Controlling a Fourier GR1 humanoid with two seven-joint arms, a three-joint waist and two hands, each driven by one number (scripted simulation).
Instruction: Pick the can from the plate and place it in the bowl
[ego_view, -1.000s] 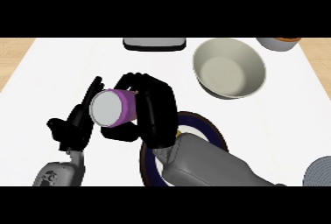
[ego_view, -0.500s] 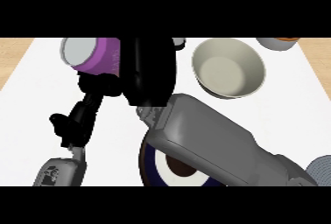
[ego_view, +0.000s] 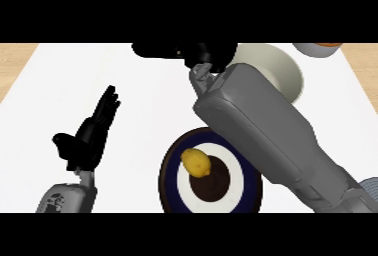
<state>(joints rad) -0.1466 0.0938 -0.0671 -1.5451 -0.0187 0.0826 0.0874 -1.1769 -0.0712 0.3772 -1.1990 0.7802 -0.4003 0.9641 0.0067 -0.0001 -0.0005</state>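
The right robot hand (ego_view: 184, 51) has swung a long way in the last second. A moment ago it was low over the plate (ego_view: 171, 176) with the purple can held in plain sight; half a second ago it had the can lifted toward the far left of the tabletop (ego_view: 140, 75). Now it sits at the far edge of the view, just beside the left rim of the bowl (ego_view: 286, 67), and its grey forearm (ego_view: 258, 130) stretches across the whole right side of the scene.

The can itself no longer shows anywhere. From where I stand it is either tucked behind that dark hand or cut off by the top of the view, and I cannot tell whether the hand is clenched on it or has let go. Nothing purple lies on the tabletop or on the plate, so my guess is that it is being carried.

The plate is now uncovered, with only a lemon (ego_view: 196, 163) resting on its dark centre. So the pick looks done; what remains is getting over the bowl's opening and releasing.

The left robot hand (ego_view: 90, 135) rests open at the left, fingers up
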